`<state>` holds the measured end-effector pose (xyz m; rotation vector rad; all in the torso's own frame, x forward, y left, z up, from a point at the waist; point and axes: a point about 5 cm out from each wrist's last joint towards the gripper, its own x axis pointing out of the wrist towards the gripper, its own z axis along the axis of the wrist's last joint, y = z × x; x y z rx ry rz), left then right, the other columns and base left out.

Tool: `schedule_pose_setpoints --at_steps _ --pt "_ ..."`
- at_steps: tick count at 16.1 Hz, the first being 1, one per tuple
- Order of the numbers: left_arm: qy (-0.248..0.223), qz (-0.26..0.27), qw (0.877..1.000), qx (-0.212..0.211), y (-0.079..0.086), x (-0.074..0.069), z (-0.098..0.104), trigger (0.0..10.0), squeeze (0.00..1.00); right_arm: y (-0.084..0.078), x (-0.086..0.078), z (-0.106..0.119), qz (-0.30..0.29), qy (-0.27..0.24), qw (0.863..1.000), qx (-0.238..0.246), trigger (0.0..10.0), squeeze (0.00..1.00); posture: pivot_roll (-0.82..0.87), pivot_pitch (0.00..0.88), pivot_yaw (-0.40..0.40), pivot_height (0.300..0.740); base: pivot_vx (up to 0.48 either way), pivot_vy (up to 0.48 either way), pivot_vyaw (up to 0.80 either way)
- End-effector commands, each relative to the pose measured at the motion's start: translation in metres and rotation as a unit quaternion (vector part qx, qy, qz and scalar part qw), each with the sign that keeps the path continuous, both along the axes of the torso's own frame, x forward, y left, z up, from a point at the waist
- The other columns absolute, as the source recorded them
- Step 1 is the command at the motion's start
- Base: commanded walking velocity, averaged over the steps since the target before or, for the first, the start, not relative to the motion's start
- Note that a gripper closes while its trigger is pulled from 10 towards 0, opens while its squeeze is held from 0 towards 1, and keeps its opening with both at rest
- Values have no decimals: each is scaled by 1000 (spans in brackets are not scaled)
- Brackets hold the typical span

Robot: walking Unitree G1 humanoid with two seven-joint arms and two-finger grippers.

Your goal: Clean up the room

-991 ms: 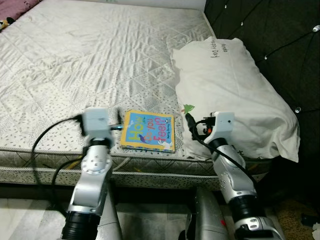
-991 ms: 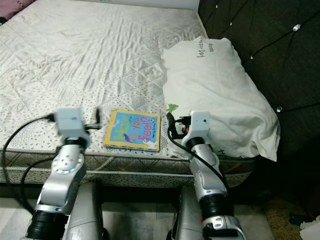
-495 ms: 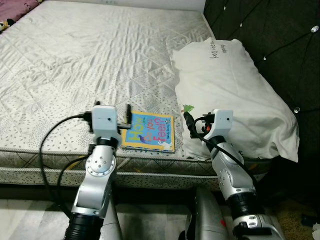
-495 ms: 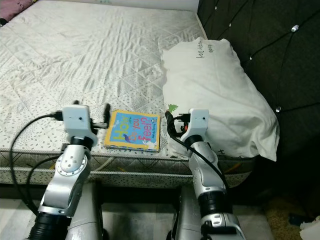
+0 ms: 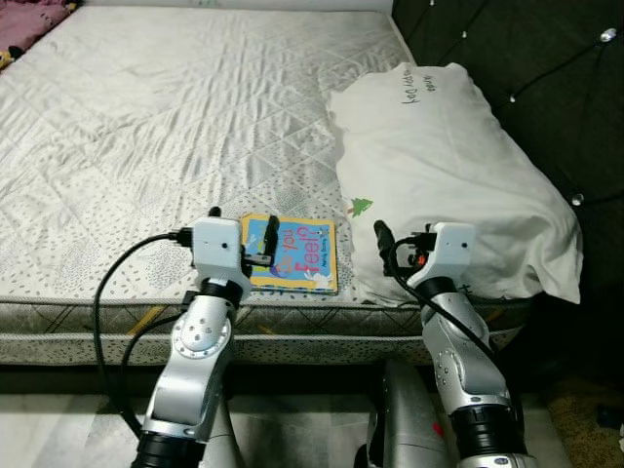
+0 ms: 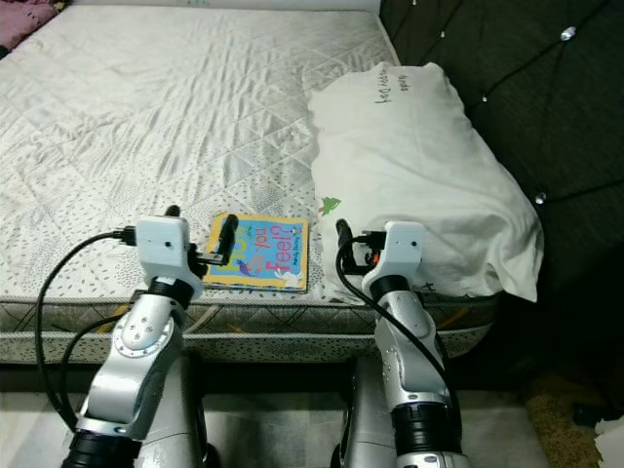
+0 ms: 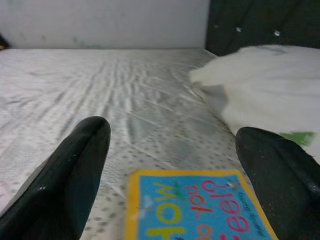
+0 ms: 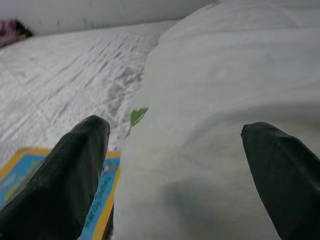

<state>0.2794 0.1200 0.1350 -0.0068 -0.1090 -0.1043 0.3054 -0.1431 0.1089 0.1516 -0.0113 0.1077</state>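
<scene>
Left gripper (image 7: 172,165): fingers spread wide apart, holding nothing; it hovers at the near edge of the bed, pointing toward the far side of the bed.
Book between the fingers: the book (image 5: 293,253) lies flat on the mattress just ahead of the left gripper. In the left wrist view its far edge sits in the gap between the two black fingers (image 7: 75,170), nearer to the other finger. I cannot tell whether either finger touches it.
Right gripper (image 8: 175,165): fingers also wide apart and empty; it points at the near end of the pillow (image 5: 448,175). In the right wrist view the pillow bulges between the two fingers.
Book position: close to the near edge of the mattress (image 5: 146,117), just beside the pillow's near corner. Its cover is blue with a yellow border and coloured lettering.
Pillow: white, long, lying along the right side of the bed against the dark tufted headboard (image 5: 526,58). A small green tree mark (image 5: 361,206) shows on its side facing the book.
Mattress: bare, quilted in a diamond pattern, with fine speckles.
Far corner: something purple (image 5: 29,19) lies at the far left of the bed.
</scene>
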Motion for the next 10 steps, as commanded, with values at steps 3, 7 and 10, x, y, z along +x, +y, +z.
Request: schedule_pose_setpoints --at_steps 3,7,10 --pt "4 31 1000 -2 18 2 -4 10000 0 5 0 17 -6 -34 999 -1 10000 0 57 28 28 605 0 0 0" --pt "6 15 1000 -3 19 7 -5 10000 0 10 -2 15 -8 -37 999 6 10000 0 69 32 25 655 0 0 0" --pt "-2 23 1000 -4 20 9 -4 10000 0 16 -2 18 -1 -42 999 4 10000 0 61 30 21 690 0 0 0"
